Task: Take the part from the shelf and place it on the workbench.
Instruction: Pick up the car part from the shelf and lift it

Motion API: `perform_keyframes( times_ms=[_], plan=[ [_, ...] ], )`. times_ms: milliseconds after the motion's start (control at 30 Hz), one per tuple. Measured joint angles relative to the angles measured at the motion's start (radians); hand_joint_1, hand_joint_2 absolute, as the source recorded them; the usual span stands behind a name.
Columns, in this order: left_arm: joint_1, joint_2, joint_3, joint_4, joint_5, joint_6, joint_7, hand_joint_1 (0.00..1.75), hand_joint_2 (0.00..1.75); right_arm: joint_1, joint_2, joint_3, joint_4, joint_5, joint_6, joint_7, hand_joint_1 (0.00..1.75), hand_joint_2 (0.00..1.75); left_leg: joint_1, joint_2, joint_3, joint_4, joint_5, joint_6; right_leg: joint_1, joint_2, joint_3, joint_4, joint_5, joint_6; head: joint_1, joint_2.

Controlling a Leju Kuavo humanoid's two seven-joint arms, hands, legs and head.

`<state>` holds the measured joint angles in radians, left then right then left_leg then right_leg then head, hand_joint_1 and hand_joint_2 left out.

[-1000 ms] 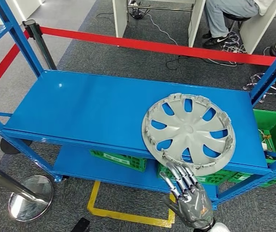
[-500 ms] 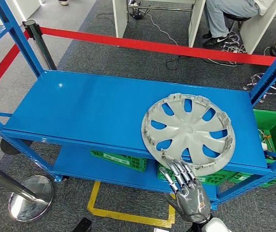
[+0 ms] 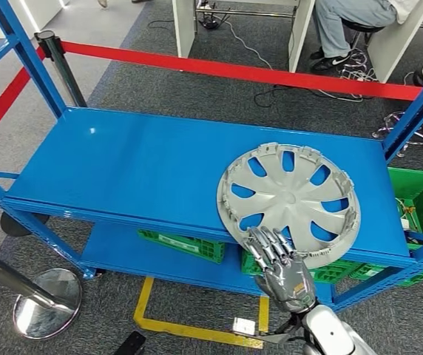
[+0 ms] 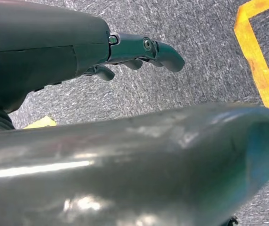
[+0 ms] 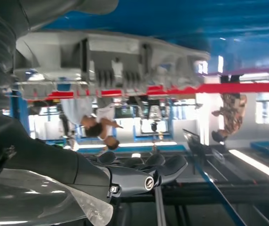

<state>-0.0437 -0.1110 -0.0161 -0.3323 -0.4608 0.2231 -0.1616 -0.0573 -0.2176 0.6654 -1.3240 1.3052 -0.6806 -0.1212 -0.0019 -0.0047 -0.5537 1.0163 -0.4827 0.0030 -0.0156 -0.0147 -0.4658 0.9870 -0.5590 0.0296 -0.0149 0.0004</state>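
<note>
Wheel cover (image 3: 289,203): flat on blue shelf (image 3: 142,170), near rim overhanging. Right hand (image 3: 280,268): nearer, fingers spread, empty, just above that rim.

Blue shelf (image 3: 142,170), silver hubcap (image 3: 288,201) flat, overhanging front edge

No readable text, brand, number or sign anywhere. Green crate (image 3: 183,245) under the shelf, lower centre of the head view, has pale marks on its side, too small to read. Small white tag (image 3: 244,326) hanging from the right arm, bottom centre, is blank or illegible.
</note>
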Motion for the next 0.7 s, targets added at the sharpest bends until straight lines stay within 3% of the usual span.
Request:
perform_keyframes(
  times_ms=[267,700],
  plan=[
    [-0.005,0.0,-0.021,0.0,0.0,-0.006,0.009,0.0,0.0,-0.062,0.014,0.005,0.112,0.015,0.0,0.041,0.0,1.75,0.0,0.0,0.0,0.0,0.0,0.0,0.0,0.0,0.0,0.0,0.0,0.0,0.0,0.0],
    [-0.005,0.001,-0.043,0.0,0.016,-0.008,0.017,0.0,0.0,-0.093,0.051,-0.052,0.206,-0.012,-0.001,0.027,0.0,1.75,0.0,0.0,0.0,0.0,0.0,0.0,0.0,0.0,0.0,0.0,0.0,0.0,0.0,0.0]
  ],
)
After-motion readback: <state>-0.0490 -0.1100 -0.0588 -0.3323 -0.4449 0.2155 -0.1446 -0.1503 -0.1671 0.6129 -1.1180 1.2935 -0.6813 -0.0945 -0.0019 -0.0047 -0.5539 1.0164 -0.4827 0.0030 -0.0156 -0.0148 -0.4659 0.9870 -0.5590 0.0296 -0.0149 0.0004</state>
